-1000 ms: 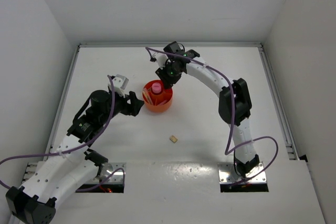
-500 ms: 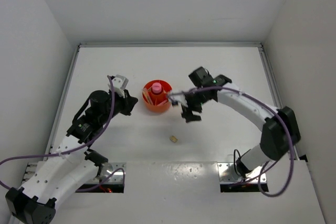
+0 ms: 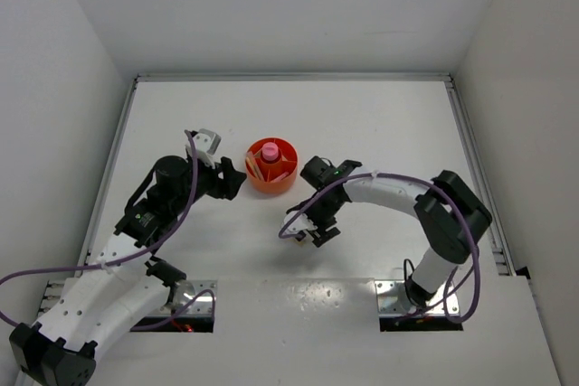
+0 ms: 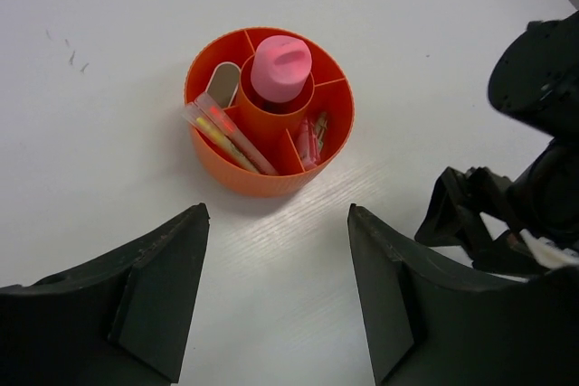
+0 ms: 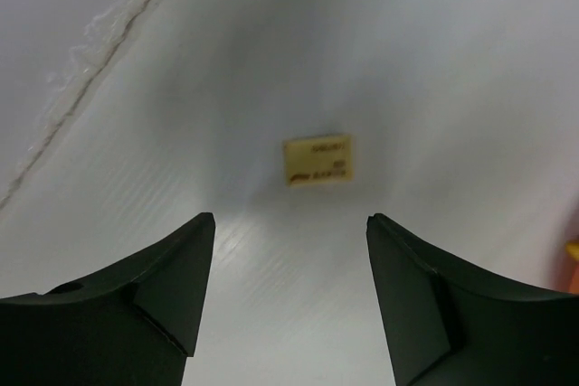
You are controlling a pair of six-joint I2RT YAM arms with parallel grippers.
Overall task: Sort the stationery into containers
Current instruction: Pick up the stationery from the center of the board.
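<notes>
Right gripper (image 5: 289, 223), fingers spread and empty, hovered over small beige block (image 5: 318, 160) lying flat on white table (image 5: 434, 42), well apart from orange tub (image 4: 244, 178). Left gripper (image 4: 276, 223), likewise released, faced tub. Pink capsule (image 4: 280, 68) stood in centre cup; sticks (image 4: 226, 133) leaned in side compartment. From overhead, right wrist hid block.
</notes>
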